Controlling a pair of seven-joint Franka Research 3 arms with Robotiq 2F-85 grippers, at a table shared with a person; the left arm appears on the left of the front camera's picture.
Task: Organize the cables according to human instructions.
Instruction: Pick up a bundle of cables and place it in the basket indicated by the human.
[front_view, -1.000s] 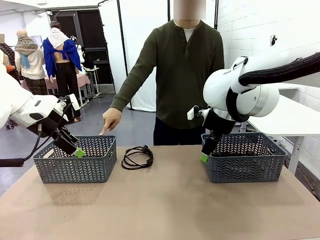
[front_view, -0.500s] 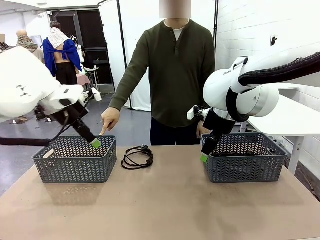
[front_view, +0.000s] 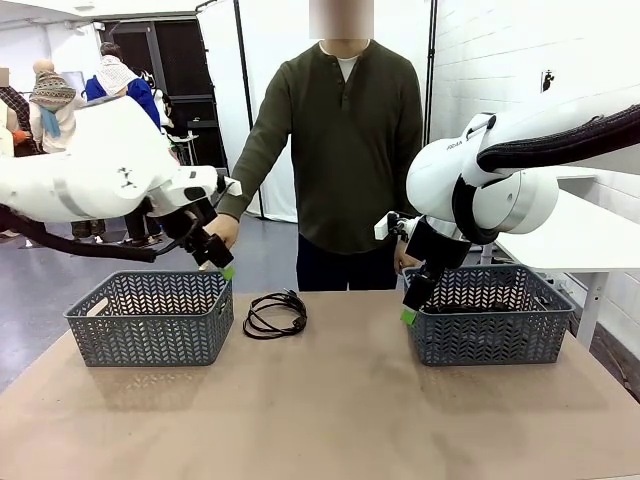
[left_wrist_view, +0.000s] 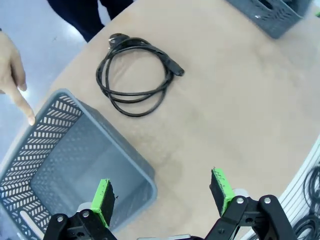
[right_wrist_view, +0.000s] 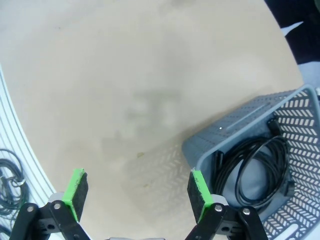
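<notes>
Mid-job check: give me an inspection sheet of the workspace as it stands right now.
Surface: tan table, bare between the baskets except for one coiled cable.
Job's things: one coiled black cable lies on the table between the baskets; another coiled cable lies in the right basket. Left basket looks empty inside.
Person: stands at the far side; hand points a finger at the left basket's rim.
Clutter: nothing seen.
Grippers: left gripper open, holding nothing, above the left basket's far right corner; right gripper open, holding nothing, at the right basket's left edge.
Cables: robot wiring hangs off the table edge, clear of the work.
Surroundings: white table to the right.
</notes>
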